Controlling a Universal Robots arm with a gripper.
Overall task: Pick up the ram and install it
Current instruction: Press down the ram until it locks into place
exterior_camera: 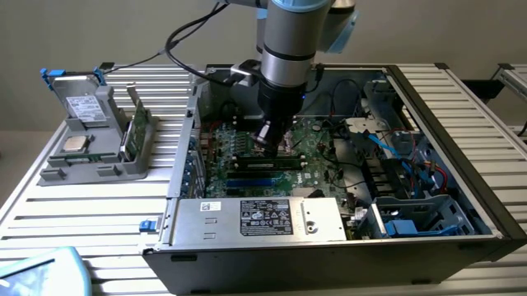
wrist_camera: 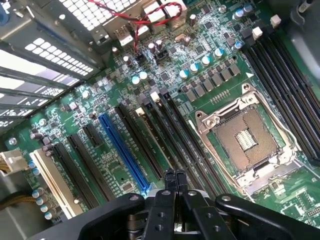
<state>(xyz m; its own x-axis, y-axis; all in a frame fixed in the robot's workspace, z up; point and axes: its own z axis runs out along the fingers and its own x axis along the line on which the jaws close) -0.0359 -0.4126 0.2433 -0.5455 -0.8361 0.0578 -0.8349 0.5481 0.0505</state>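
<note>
My claw (wrist_camera: 174, 175) was clenched, its two fingertips pressed flat against each other with nothing between them. In the wrist view the tips hung over the green motherboard (wrist_camera: 100, 95), just above the row of long black slots (wrist_camera: 185, 135) beside the blue slot (wrist_camera: 122, 150). The open processor socket (wrist_camera: 247, 137), with its silver frame, lay near those slots, and a second bank of long black slots (wrist_camera: 287, 85) ran on the far side of it. A twisted red and black wire (wrist_camera: 150, 7) crossed the board's edge near the perforated metal wall.

In the exterior view my claw (exterior_camera: 268, 137) reached down into the open computer case (exterior_camera: 477, 185). The ram (exterior_camera: 268, 163) sat as a long dark stick across the motherboard, just below my fingertips; I could not tell whether I touched it, nor whether it was fully seated. The boxy grey power supply (exterior_camera: 255, 219) with its white label lay at the near edge of the case, and blue cables (exterior_camera: 395, 151) trailed on the exterior view's right.

Outside the case, on the exterior view's left, a grey holder tray (exterior_camera: 91, 157) stood on the slatted table (exterior_camera: 82, 209). It carried a square silver processor chip (exterior_camera: 76, 143), an upright green card (exterior_camera: 136, 126) and a drive (exterior_camera: 82, 105) in a blue-tabbed bracket.
</note>
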